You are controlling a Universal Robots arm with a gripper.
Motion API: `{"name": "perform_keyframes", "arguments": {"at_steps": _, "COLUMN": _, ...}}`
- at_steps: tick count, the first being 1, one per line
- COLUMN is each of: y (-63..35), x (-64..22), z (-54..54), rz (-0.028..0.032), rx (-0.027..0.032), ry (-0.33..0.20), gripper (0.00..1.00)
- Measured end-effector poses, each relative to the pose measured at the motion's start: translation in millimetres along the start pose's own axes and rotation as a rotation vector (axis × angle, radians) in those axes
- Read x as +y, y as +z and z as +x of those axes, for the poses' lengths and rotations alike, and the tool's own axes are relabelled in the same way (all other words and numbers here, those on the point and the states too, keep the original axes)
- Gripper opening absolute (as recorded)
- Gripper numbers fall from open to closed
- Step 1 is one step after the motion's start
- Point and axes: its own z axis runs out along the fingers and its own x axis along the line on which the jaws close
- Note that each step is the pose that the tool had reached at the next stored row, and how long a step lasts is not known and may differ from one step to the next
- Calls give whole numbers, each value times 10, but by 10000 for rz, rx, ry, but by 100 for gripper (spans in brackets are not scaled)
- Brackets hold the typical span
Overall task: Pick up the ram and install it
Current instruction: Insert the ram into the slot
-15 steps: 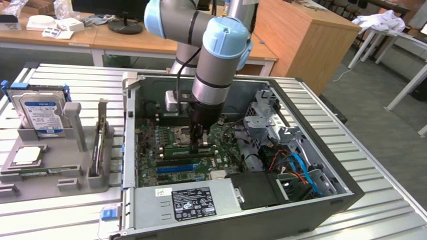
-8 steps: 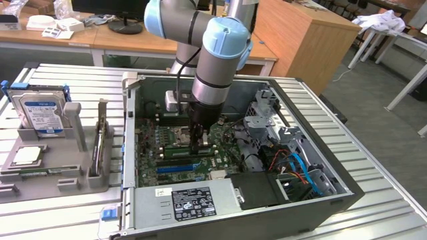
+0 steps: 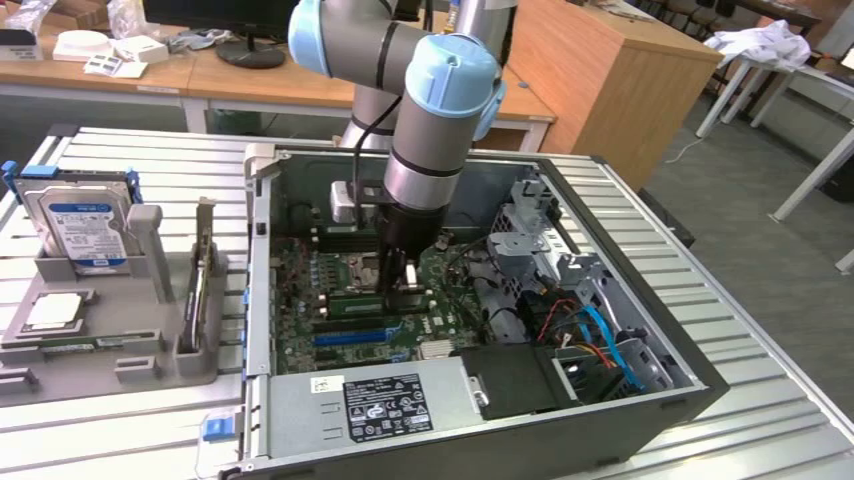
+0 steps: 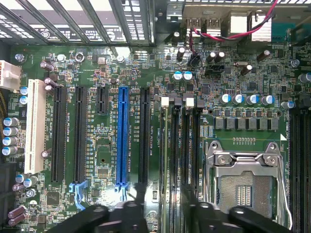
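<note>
The gripper (image 3: 404, 290) is down inside the case (image 3: 262, 230), over the green board (image 4: 99, 141). Its fingers (image 4: 133, 213) stand apart (you can see the board between them) and hold nothing. The ram (image 3: 355, 294) stands in a slot on the board, just beside the gripper.

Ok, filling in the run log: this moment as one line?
stage: ram install | claw: open, above memory slots | ram: at the slots beside claw, not gripped
</note>
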Motion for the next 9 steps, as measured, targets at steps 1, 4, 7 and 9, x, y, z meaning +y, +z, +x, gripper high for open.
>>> {"name": "perform_keyframes", "arguments": {"at_steps": 1, "y": 0, "x": 0, "z": 0, "rz": 0, "rx": -1, "ry": 0, "gripper": 40}}
{"name": "perform_keyframes", "arguments": {"at_steps": 4, "y": -10, "x": 0, "z": 0, "rz": 0, "rx": -1, "ry": 0, "gripper": 47}}
{"name": "perform_keyframes", "arguments": {"at_steps": 7, "y": -98, "x": 5, "z": 1, "rz": 1, "rx": -2, "ry": 1, "gripper": 47}}
{"name": "perform_keyframes", "arguments": {"at_steps": 9, "y": -184, "x": 9, "z": 2, "rz": 0, "rx": 0, "ry": 1, "gripper": 47}}
